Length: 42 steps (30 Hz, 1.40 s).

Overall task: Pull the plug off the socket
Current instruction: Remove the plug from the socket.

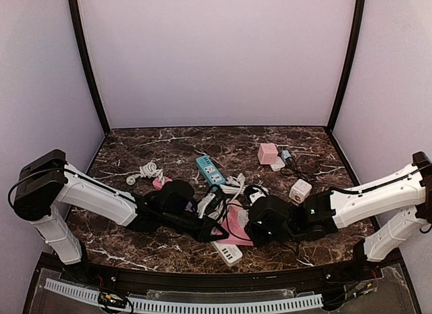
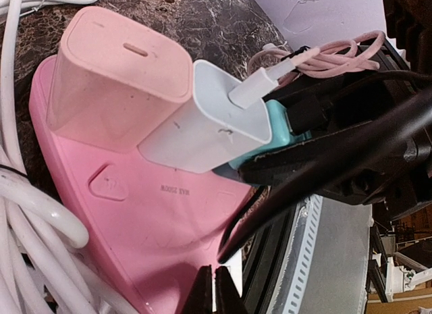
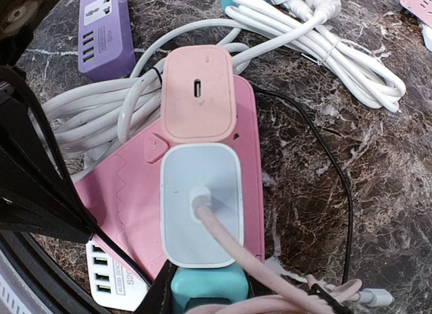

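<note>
A pink socket strip (image 3: 128,192) lies on the marble table with three plugs standing in it. They are a pink plug (image 3: 198,94), a white plug (image 3: 200,206) with a pink cable, and a teal plug (image 3: 209,287) at the near end. My right gripper (image 3: 236,297) has a black finger on each side of the teal plug and is shut on it. In the left wrist view my left gripper (image 2: 214,294) is shut, its tips resting on the edge of the pink strip (image 2: 148,219), below the white plug (image 2: 202,128). From above, both grippers meet at the strip (image 1: 236,227).
A white USB strip (image 3: 115,277) lies under the pink one, and a purple strip (image 3: 104,30) and coiled white cords (image 3: 317,50) are beside it. A thin black cable (image 3: 341,186) runs to the right. Farther back are a teal strip (image 1: 210,169), a pink cube (image 1: 268,152) and a white cube (image 1: 300,190).
</note>
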Motion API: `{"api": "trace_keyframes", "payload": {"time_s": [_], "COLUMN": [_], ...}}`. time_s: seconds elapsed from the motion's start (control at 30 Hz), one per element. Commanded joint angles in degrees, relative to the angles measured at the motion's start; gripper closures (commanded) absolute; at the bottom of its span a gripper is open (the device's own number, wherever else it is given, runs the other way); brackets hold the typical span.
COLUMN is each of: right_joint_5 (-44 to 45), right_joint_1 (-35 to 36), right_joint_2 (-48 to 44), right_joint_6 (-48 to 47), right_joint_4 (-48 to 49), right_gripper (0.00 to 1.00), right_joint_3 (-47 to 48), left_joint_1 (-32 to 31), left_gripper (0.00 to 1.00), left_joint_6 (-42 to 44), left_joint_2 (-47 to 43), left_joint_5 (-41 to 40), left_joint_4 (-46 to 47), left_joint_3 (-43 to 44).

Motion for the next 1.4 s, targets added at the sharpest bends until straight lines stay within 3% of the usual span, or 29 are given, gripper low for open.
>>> {"api": "trace_keyframes", "payload": {"time_s": [0.0, 0.1, 0.37, 0.67, 1.03, 1.37], "right_joint_5": [1.8, 1.85, 0.55, 0.88, 7.85, 8.37], "right_joint_1": [0.37, 0.17, -0.71, -0.39, 3.79, 4.01], "right_joint_2": [-2.12, -3.91, -8.19, -4.78, 0.98, -0.34], "right_joint_6": [2.6, 3.29, 3.55, 1.87, 3.45, 4.28], "right_joint_4": [-1.28, -0.79, 2.6, 1.89, -6.64, -6.67], "right_gripper": [0.94, 1.0, 1.0, 1.0, 1.0, 1.0], "right_joint_3": [0.21, -0.79, -4.2, -2.35, 4.57, 4.53], "left_joint_1": [-0.28, -0.26, -0.27, -0.32, -0.24, -0.24], "left_gripper": [0.96, 0.96, 0.97, 0.97, 0.97, 0.97], "left_joint_6": [-0.1, -0.06, -0.27, -0.04, 1.11, 1.34], "left_joint_2": [4.24, 4.37, 4.41, 4.85, 5.44, 5.49], "left_joint_5": [-3.35, -3.44, -3.5, -3.86, -3.77, -3.92], "left_joint_4": [-17.8, -17.65, -17.33, -17.47, -19.02, -19.71], "left_joint_3": [-5.59, -6.14, -6.54, -4.99, -3.25, -3.35]}}
